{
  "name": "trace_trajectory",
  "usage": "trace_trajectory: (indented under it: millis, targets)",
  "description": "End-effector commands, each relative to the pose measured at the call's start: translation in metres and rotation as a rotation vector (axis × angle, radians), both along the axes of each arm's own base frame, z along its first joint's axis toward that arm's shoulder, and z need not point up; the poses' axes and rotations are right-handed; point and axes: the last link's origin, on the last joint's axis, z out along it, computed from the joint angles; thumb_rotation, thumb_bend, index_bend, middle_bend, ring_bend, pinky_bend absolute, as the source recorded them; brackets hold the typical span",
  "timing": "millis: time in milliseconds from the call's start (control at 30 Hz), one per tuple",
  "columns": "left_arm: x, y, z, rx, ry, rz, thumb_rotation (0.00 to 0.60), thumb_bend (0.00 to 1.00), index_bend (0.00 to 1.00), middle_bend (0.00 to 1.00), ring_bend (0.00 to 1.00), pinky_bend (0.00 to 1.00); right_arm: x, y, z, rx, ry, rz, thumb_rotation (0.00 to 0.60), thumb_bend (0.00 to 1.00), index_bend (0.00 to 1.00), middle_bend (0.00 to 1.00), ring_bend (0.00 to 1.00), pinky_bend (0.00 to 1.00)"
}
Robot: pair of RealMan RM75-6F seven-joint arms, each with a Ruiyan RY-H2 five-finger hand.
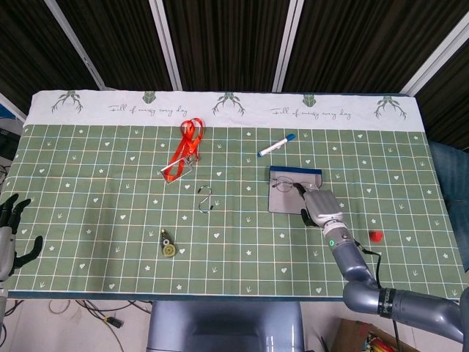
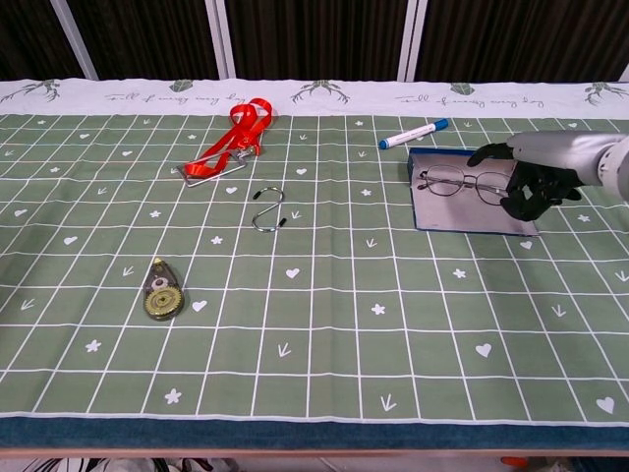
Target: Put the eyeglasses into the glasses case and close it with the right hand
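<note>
The glasses case [image 1: 282, 203] [image 2: 472, 218] lies open and flat right of the table's middle, grey inside with a blue far rim. On it rest the eyeglasses [image 1: 285, 185] [image 2: 459, 182], folded, lenses toward me. My right hand [image 1: 320, 207] [image 2: 532, 180] hovers over the case's right end, just right of the glasses. Its fingers [image 2: 519, 201] are bent down toward the case, the thumb apart, and nothing is held. My left hand [image 1: 9, 235] hangs off the table's left front corner with fingers spread.
A blue-capped marker [image 1: 275, 144] [image 2: 414, 134] lies just behind the case. A red lanyard [image 1: 185, 150] [image 2: 228, 143], a metal S-hook [image 1: 206, 199] [image 2: 269, 209] and a correction tape roller [image 1: 168, 246] [image 2: 162, 290] lie to the left. A small red object [image 1: 376, 236] sits right of the forearm.
</note>
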Motion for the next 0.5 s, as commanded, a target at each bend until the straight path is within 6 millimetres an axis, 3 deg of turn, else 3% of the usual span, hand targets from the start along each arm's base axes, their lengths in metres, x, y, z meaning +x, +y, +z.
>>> trace_trajectory:
  millis: [33,500]
  targets:
    - [-0.0002,0.0,0.0001,-0.001,0.0,0.001,0.6,0.39,0.12,0.0,0.0,0.0,0.0021,-0.0023,-0.0067,0.013,0.014,-0.01,0.6,0.67,0.1,0.73,0.8,0.82]
    - [-0.0008,0.0006,0.0006,-0.002,0.001,0.001,0.6,0.39,0.12,0.0,0.0,0.0,-0.0021,-0.0058,-0.0148,0.013,0.03,-0.04,0.6,0.67,0.1,0.73,0.8,0.82]
